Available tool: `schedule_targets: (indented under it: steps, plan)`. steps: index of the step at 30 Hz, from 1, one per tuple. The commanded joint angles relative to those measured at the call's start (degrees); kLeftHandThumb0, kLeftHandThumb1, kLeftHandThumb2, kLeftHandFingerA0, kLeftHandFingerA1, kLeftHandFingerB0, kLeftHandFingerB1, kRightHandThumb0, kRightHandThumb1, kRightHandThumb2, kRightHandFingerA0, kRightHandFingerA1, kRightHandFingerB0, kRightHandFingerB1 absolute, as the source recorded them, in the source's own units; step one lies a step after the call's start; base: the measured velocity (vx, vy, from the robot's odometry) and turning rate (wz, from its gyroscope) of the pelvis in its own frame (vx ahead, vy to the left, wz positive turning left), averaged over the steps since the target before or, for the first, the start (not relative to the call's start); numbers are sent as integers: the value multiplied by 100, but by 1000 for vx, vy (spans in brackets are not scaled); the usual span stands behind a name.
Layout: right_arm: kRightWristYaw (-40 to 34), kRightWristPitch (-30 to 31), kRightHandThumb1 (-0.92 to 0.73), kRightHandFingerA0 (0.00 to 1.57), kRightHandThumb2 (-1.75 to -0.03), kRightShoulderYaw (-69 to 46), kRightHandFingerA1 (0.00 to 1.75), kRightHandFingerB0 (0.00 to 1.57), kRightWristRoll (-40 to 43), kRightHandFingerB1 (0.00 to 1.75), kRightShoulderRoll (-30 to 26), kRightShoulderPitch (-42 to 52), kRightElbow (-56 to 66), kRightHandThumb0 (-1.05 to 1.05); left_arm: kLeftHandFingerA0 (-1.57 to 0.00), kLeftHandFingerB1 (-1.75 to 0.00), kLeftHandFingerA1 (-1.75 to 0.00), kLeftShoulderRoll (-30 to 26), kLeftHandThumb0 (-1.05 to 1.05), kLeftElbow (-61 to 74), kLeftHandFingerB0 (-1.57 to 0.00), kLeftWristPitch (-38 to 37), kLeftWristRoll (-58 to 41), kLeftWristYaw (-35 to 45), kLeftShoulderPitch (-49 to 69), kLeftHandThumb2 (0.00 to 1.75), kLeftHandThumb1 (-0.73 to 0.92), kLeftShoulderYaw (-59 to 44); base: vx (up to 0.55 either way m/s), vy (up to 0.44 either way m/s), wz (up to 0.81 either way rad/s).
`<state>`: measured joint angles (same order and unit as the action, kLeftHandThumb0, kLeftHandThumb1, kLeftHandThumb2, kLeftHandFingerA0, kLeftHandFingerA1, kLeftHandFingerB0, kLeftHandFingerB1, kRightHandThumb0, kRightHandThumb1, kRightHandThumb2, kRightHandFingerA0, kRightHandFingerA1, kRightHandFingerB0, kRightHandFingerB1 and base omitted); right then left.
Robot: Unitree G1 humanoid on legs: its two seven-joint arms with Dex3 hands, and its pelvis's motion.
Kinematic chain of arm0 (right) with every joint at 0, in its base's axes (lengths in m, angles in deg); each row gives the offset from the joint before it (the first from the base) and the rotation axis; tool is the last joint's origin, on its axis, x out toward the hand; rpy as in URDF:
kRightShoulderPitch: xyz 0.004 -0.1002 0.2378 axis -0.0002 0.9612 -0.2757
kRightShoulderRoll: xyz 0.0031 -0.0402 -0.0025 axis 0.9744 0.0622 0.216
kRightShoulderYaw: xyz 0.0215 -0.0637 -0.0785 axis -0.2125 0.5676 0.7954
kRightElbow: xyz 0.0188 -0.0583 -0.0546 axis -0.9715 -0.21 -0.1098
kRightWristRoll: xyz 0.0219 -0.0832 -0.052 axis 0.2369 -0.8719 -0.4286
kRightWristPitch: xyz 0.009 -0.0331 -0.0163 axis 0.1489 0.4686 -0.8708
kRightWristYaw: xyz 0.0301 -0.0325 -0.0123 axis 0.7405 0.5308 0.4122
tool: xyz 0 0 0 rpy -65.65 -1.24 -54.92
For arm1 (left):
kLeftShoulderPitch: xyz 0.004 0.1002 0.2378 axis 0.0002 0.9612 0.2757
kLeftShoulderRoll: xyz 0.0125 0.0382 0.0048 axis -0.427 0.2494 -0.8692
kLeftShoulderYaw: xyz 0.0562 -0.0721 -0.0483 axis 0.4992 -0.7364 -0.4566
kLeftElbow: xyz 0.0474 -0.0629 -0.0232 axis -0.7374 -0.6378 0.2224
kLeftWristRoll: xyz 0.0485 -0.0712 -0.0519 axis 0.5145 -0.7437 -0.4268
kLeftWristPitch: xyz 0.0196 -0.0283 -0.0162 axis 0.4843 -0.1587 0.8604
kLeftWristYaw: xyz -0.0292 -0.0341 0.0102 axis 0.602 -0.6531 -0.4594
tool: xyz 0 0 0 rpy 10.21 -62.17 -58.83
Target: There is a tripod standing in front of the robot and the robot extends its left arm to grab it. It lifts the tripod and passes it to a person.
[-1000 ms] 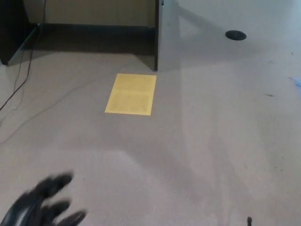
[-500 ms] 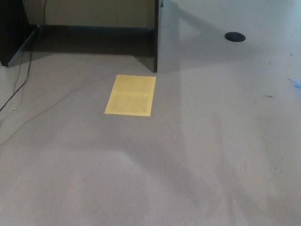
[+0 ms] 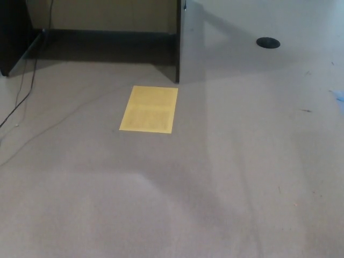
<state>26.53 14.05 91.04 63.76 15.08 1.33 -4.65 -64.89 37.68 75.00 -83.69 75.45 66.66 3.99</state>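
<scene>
Grey floor (image 3: pixel 177 209) fills the near part of the head view, bare and faintly streaked, with soft shadow bands laid across it. No part of the robot is shown at this edge: a second ago the black left hand was seen at the lower left corner with its fingers spread, half a second ago it was already gone, and it is absent now, so whether its fingers are spread or pressed together cannot be told; the right hand is likewise not shown. Farther out, a yellow sheet (image 3: pixel 149 109) is seen lying flat on the floor, unmoved across all three pictures. To its left a thin dark cable (image 3: pixel 24 97) is trailed over the floor toward the left edge. Beyond the sheet a grey partition panel (image 3: pixel 185 40) is stood upright with a dark recess (image 3: pixel 102 43) beside it, and a small black round disc (image 3: pixel 267 42) is set in the floor at the far right. The tripod is nowhere to be seen, and no person is shown either. From the hand's withdrawal and the missing tripod it is judged that the handover lies outside the picture or is already finished, though neither can be confirmed.
</scene>
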Motion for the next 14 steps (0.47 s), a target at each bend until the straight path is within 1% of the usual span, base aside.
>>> schedule_targets:
  steps: [1, 2, 3, 5, 10, 14]
  plan:
    - [-93, -70, -71, 68, -61, -112, 44, 50, 83, 37, -82, 143, -30, -37, -58, -38, -43, -252, -42, -336, -44, -1004, 497, -333, -88, 57, 57, 123, 0, 0, 0]
    - [-98, -65, -71, 68, -61, -111, 44, 50, 68, 37, -82, 132, -38, -37, -58, -38, -43, -250, -42, -359, -44, -1031, 502, -341, -92, 57, 57, 123, 0, 0, 0]
    - [-100, -14, -71, 67, -62, -88, 42, 49, 29, 36, -86, 114, -30, -39, -53, -36, -42, -240, -41, -389, -41, -1032, 475, -310, -101, 57, 58, 108, 0, 0, 0]
    - [-133, -36, -71, 68, -61, -72, 43, 50, -3, 37, -94, 115, -21, -38, -49, -35, -41, -219, -40, -496, -39, -1145, 452, -315, -116, 58, 59, 80, 0, 0, 0]
    - [-102, -16, -71, 68, -61, -97, 44, 50, 26, 37, -85, 102, -37, -38, -45, -33, -39, -192, -42, -701, -35, -1315, 507, -383, -182, 57, 59, 57, 0, 0, 0]
    - [-99, 6, -69, 66, -61, -104, 42, 49, 21, 36, -76, 67, -94, -38, -45, -33, -40, -200, -41, -730, -34, -1366, 545, -384, -190, 59, 60, 66, 0, 0, 0]
